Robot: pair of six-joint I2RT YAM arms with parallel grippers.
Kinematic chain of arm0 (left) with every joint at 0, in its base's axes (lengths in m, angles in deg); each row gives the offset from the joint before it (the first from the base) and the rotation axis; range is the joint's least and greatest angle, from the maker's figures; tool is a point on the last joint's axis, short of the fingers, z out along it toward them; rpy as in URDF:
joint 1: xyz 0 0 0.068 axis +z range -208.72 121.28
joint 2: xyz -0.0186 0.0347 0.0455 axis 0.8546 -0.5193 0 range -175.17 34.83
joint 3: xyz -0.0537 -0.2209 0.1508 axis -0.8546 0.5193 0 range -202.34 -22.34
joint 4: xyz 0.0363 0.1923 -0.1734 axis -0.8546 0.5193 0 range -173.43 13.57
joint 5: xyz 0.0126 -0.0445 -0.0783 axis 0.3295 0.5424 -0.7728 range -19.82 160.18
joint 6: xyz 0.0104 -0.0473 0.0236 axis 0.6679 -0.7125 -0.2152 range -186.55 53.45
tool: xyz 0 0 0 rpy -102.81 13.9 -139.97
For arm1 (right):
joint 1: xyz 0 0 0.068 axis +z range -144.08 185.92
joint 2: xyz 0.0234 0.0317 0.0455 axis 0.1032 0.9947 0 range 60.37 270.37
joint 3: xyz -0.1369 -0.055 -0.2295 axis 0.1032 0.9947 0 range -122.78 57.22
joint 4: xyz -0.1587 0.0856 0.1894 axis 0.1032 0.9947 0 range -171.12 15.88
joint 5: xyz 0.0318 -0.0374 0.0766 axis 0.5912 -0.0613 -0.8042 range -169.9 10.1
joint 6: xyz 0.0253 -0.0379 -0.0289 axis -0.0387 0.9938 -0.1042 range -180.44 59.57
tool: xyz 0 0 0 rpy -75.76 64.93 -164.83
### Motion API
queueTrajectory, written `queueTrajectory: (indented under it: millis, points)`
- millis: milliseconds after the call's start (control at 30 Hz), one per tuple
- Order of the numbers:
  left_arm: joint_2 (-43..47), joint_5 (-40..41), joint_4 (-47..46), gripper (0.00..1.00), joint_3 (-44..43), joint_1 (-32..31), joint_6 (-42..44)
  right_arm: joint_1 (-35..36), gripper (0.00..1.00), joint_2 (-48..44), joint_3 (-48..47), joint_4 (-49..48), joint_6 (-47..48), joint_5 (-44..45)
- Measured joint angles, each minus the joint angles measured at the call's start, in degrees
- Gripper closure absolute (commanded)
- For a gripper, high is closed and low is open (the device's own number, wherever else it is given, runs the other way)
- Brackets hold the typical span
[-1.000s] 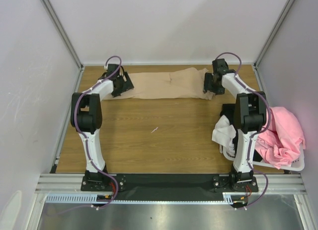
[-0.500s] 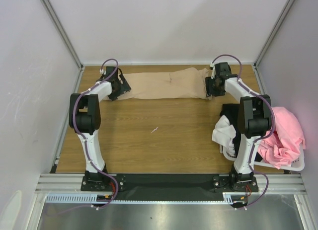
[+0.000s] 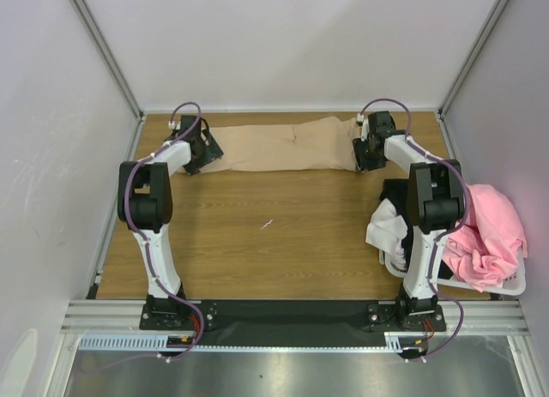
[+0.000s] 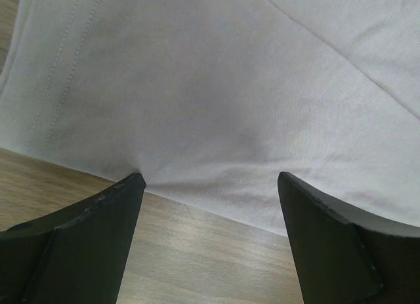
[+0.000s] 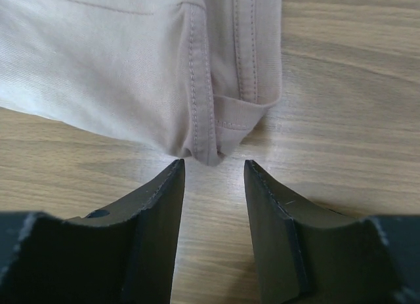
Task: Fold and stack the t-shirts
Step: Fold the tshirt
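The tan t-shirt (image 3: 287, 146) lies in a long band along the far side of the bench (image 3: 274, 243), with an arm at each end. The left gripper (image 4: 210, 184) is released, jaws spread wide astride the shirt's near edge, no cloth pinched. The right gripper (image 5: 213, 165) is closing, its narrow gap lined up on the stitched corner just ahead. Both sit low at that edge, probably so they can pinch together and carry the fold evenly. The pink shirt (image 3: 489, 234) is heaped in the basket (image 3: 510, 287) on the right, with a white-and-black bundle (image 3: 388, 219) beside the right arm.
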Motion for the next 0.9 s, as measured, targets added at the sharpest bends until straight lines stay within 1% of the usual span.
queueTrajectory:
  millis: [167,333,433,467,567,733,900]
  points:
    - [0.00,0.04,0.04,0.10,0.00,0.22,-0.42,0.79,0.61,1.18,-0.15,0.26,0.70,1.18]
    - [0.00,0.02,0.02,0.10,0.00,0.42,-0.46,1.75,0.68,2.45,-1.03,0.20,0.63,4.28]
    - [0.00,0.02,0.04,0.10,0.00,0.61,-0.46,2.01,0.79,3.23,-1.97,0.17,0.61,6.32]
    - [0.00,0.02,0.02,0.10,0.00,0.68,-0.44,2.01,0.86,3.54,-2.32,0.20,0.61,7.21]
    - [0.00,0.02,0.04,0.10,0.00,0.79,-0.46,2.01,1.00,4.13,-2.86,0.11,0.55,9.27]
    - [0.00,0.15,0.07,0.10,0.00,0.96,-0.46,2.12,1.00,4.13,-2.95,0.13,0.79,11.50]
    - [0.00,1.53,1.14,0.10,-0.44,1.09,-0.57,1.84,1.00,4.11,-2.93,0.13,2.21,10.99]
